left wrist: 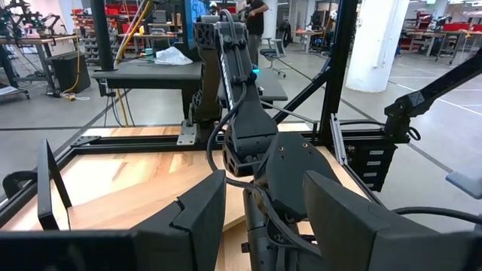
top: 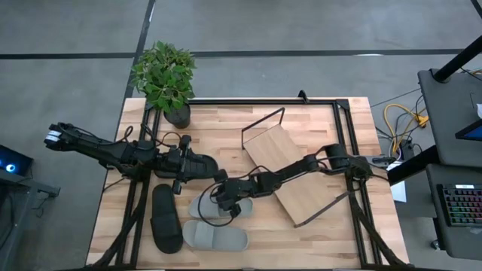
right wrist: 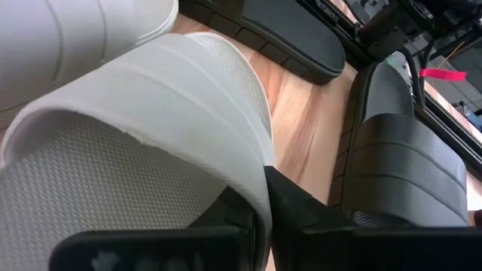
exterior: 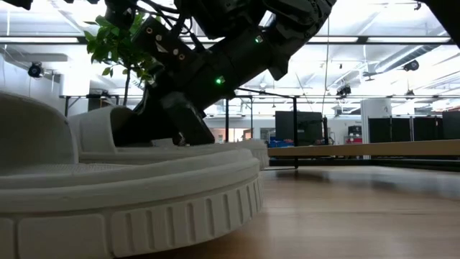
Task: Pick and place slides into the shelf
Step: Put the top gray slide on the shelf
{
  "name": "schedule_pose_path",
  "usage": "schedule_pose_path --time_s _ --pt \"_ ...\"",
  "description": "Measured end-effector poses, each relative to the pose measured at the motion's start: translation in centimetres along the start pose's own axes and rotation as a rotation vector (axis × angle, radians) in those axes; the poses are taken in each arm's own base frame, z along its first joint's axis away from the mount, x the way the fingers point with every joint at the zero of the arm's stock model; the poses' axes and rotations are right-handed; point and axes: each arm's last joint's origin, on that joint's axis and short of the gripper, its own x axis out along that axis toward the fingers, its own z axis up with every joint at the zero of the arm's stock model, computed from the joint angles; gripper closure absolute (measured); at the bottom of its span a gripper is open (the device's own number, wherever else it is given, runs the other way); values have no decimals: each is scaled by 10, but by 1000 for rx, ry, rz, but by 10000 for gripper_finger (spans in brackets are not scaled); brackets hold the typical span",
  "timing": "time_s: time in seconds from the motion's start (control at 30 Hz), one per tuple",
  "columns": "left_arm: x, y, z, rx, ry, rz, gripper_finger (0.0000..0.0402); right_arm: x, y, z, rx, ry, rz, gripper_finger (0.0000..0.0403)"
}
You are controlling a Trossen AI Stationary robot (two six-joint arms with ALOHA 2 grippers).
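Note:
Two light grey slides lie near the table's near edge, one [top: 215, 238] flat by the edge and one [top: 205, 206] just beyond it. My right gripper [top: 228, 202] reaches across from the right and is shut on the farther grey slide [right wrist: 151, 150]. One black slide [top: 166, 220] lies to the left of the grey pair. The other black slide [top: 197, 163] lies under my left gripper [top: 181, 164]. That gripper [left wrist: 263, 218] is open; it is well above the slide and does not touch it. The plywood shelf [top: 301, 177] sits slanted on the right. My right gripper holds the farther grey slide by its wide strap, at the strap's edge [right wrist: 252, 162]. One finger is inside, under the strap, and the other finger [right wrist: 309, 214] is outside it. The fingers come slanting down from the table's right. The slide's sole [exterior: 237, 152] rests on the table.
A potted plant [top: 167, 79] stands at the table's far left corner. Black frame rods [top: 343, 135] run along the table's far and right sides. Bare wood [top: 248, 124] shows between the plant and the shelf. People and benches fill the room beyond.

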Motion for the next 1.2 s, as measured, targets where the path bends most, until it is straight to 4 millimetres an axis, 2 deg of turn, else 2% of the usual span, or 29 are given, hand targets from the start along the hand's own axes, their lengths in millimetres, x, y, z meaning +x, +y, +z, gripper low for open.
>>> schedule_pose_path --time_s 0.53,0.8,0.97,1.2 --pt "0 0 -1 -8 2 0 237 -48 -22 32 -34 20 22 394" --pt "0 0 -2 -7 8 0 237 -94 -39 50 -41 66 48 394" --pt "1 0 -2 -7 9 1 237 -132 -52 62 -35 70 48 394" --pt "3 0 -4 62 19 26 237 -174 -65 57 -25 206 69 394"
